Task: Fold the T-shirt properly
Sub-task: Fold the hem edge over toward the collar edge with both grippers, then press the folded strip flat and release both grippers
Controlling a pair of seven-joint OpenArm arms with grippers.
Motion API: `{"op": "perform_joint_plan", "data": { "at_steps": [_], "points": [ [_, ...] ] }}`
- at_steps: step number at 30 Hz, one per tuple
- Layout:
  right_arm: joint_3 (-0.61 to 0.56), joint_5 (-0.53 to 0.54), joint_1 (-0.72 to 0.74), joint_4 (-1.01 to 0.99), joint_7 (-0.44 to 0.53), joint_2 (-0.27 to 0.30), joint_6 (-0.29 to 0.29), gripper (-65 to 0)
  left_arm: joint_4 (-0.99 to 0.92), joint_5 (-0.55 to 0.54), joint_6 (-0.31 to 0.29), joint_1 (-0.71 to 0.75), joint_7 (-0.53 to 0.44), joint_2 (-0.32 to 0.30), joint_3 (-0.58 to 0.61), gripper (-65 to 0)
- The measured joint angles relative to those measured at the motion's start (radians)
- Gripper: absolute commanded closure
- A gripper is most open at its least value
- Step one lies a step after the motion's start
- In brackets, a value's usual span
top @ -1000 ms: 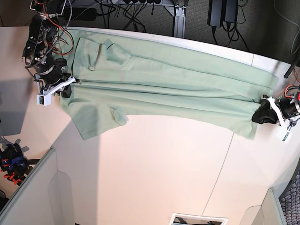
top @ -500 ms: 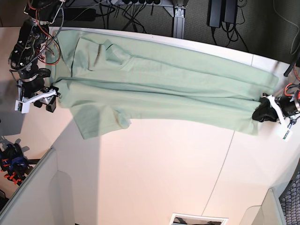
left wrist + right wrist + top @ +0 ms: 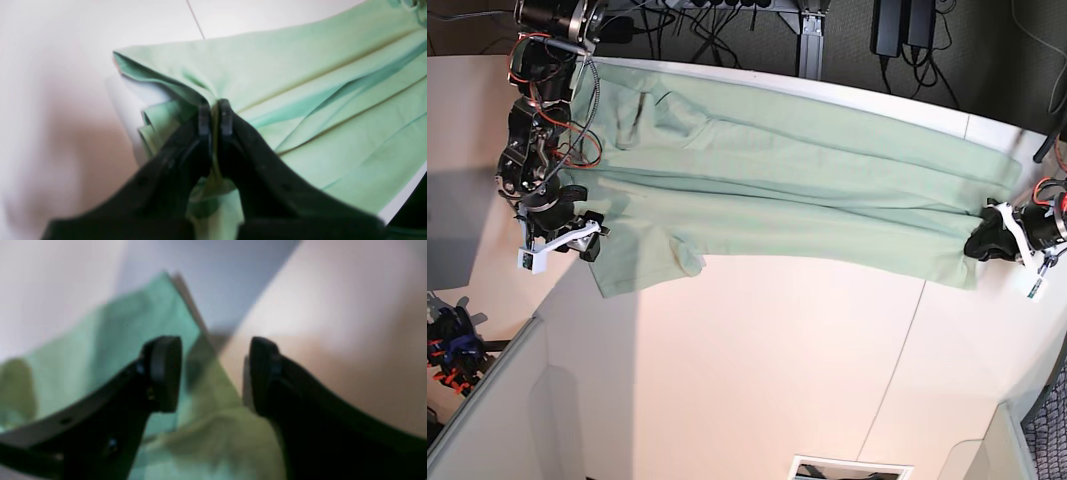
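The T-shirt (image 3: 797, 190) lies stretched flat along the far part of the white table (image 3: 757, 370), its long axis running across the base view from the collar and sleeve end at the left to the hem end at the right, tilted slightly downward toward the right. Its far edge runs close to the table's back rim, beyond which dark cables (image 3: 717, 25) and a metal leg (image 3: 812, 40) show; the near half of the table in front of the shirt is bare and broad, with a thin seam (image 3: 897, 370) crossing it. At the right end the left gripper (image 3: 215, 115) is pinched tight on a bunched fold of the T-shirt (image 3: 300, 86) near its hem corner, the black fingers (image 3: 204, 120) pressed together with cloth between them, and folds fan away from that grip. At the left end the right gripper (image 3: 215, 373) stands with its jaws wide apart above the shirt's lower sleeve corner, holding nothing; the blurred green cloth (image 3: 100, 350) lies under and just beside its left finger (image 3: 163, 373), its edge running between the two fingers over bare table
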Motion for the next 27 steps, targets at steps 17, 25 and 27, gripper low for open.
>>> {"op": "perform_joint_plan", "data": {
  "at_steps": [17,25,27],
  "points": [
    [-0.026,-0.026,0.003,-0.020,0.027,-0.023,0.000,-32.5,0.000,-0.007,0.000,0.000,0.000,0.003,0.000,0.0],
    [-0.037,-0.018,0.006,-0.020,0.039,-0.075,0.000,-32.2,0.000,-0.007,0.000,0.000,0.000,0.004,0.000,0.0],
    [-0.056,-0.018,0.009,-0.020,0.043,-0.086,0.000,-27.5,0.000,-0.007,0.000,0.000,0.000,0.006,0.000,0.0]
  ]
}}
